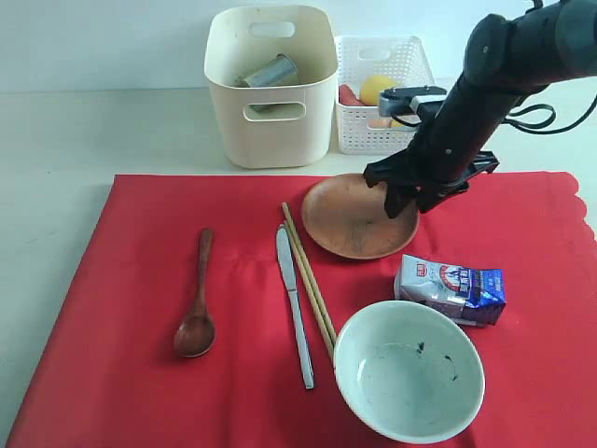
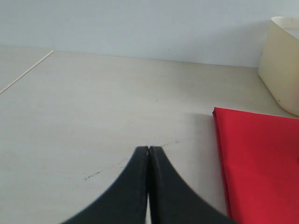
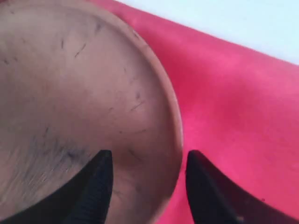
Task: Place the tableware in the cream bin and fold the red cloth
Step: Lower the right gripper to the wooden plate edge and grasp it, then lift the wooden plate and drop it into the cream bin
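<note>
A pale whitish round bowl (image 1: pixel 409 378) sits nearest, empty, on the large bright-red cloth (image 1: pixel 131 280). Just behind its right side lies a blue-and-white milk carton (image 1: pixel 451 289). To the left lie a pair of wooden chopsticks (image 1: pixel 309 285), a steel table knife (image 1: pixel 295 308) just beside them, and, well apart, a brown wooden spoon (image 1: pixel 198 297).

Behind these sits a round brown plate (image 1: pixel 345 219). The right gripper (image 3: pixel 147 161) straddles its rim with fingers spread, one over the plate and one over the cloth. Whether they touch it is hard to say.

Beyond the cloth stands the tall cream plastic bin (image 1: pixel 270 131), with a steel cup (image 1: pixel 269 73) on its side inside. A white lattice basket (image 1: pixel 373 131) of food stands beside it.

The left gripper (image 2: pixel 148 154) hangs over the pale table (image 2: pixel 93 116) with its fingers pressed together.
</note>
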### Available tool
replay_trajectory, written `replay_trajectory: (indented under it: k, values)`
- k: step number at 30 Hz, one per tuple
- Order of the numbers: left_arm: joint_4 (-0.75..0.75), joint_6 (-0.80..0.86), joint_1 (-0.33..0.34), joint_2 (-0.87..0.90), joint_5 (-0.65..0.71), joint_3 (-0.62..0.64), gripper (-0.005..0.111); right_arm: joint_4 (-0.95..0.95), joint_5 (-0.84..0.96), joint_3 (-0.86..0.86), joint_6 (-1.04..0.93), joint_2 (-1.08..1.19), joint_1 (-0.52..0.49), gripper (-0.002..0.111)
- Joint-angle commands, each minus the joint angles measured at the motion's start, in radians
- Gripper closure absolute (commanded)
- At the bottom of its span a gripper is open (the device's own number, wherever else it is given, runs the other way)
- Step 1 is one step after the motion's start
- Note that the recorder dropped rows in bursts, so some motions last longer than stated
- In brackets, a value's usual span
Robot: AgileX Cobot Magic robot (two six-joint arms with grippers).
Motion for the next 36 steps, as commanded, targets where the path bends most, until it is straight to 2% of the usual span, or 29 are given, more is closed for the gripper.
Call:
replay_trajectory:
  k: [1, 4, 11, 13, 23, 36]
  values:
    - [0.003, -0.007, 0.002, -0.006, -0.004, -0.001, 0.105, 0.042, -0.021, 0.001, -0.021, 0.022, -0.012, 0.060]
    - [0.003, -0.007, 0.002, -0.006, -0.004, -0.001, 0.105, 0.063, -0.025, 0.001, -0.049, 0.025, -0.012, 0.065]
    - [0.003, -0.007, 0.002, -0.006, -0.004, -0.001, 0.105, 0.063, -0.027, 0.001, -0.051, 0.025, -0.012, 0.102]
    - [0.003, -0.007, 0.002, -0.006, -0.004, -0.001, 0.105, 0.063, -0.027, 0.001, -0.051, 0.025, -0.012, 0.108]
    - [0.003, -0.007, 0.002, -0.006, -0.004, -0.001, 0.105, 0.065, 0.018, 0.001, -0.051, 0.013, -0.012, 0.108]
    - [0.003, -0.007, 0.002, -0.006, -0.004, -0.001, 0.105, 0.065, 0.027, 0.001, -0.051, -0.123, -0.012, 0.108]
